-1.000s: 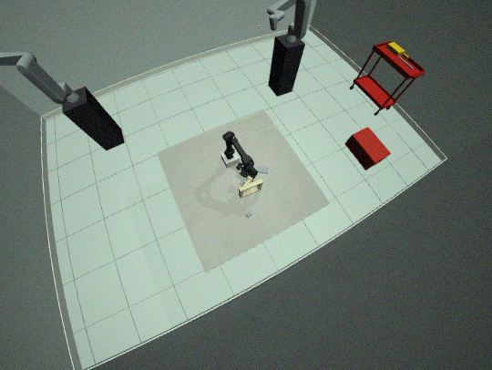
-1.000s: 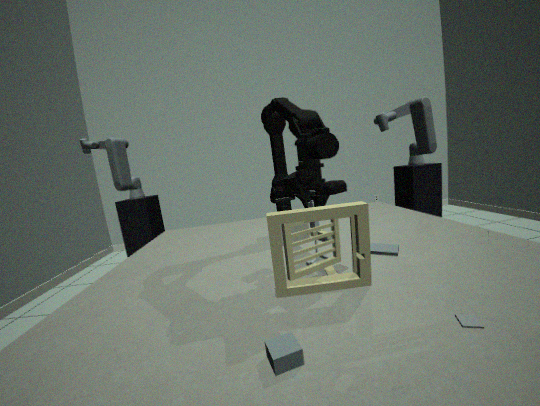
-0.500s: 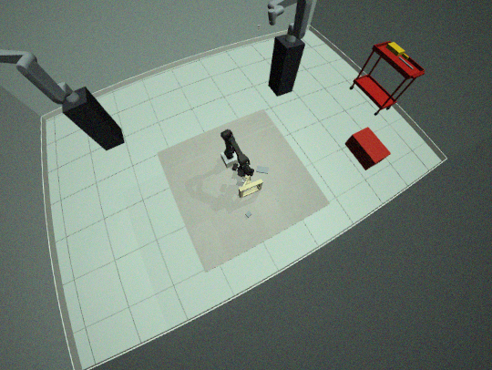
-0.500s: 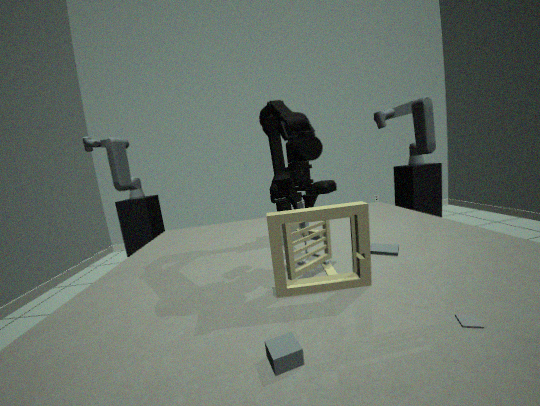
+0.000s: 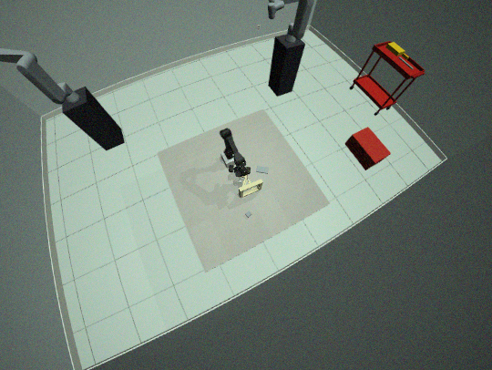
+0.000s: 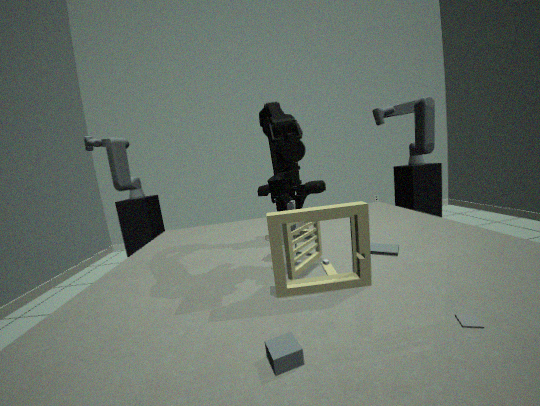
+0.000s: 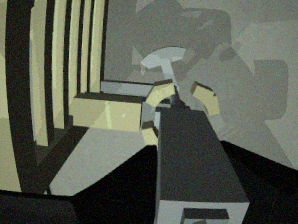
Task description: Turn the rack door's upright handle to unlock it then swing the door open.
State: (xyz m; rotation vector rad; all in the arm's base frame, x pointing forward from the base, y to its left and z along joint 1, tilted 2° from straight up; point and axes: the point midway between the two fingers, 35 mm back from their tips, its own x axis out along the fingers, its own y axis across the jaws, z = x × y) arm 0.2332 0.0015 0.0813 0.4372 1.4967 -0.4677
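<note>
The pale yellow frame (image 5: 251, 187) (image 6: 325, 212) stands upright on the table (image 5: 282, 200) (image 6: 175, 350). Its slatted door (image 6: 318, 240) (image 7: 59, 75) is swung far out of the frame toward the arm, hinged at the left in the exterior view; I cannot tell the exact angle. My gripper (image 6: 291, 205) (image 7: 185, 153) is shut on the door's handle, behind the frame's top bar in the exterior view. The dark grey handle (image 7: 182, 155) sits between the black fingers, beside the yellow arm (image 7: 105, 115) on the door. How far the handle is turned is not clear.
A grey block (image 5: 248, 214) (image 6: 285, 352) lies on the far side of the frame from the arm. A flat grey plate (image 5: 261, 169) (image 6: 385, 249) lies beside the frame. A small yellow catch (image 6: 360, 256) juts from the frame's right post.
</note>
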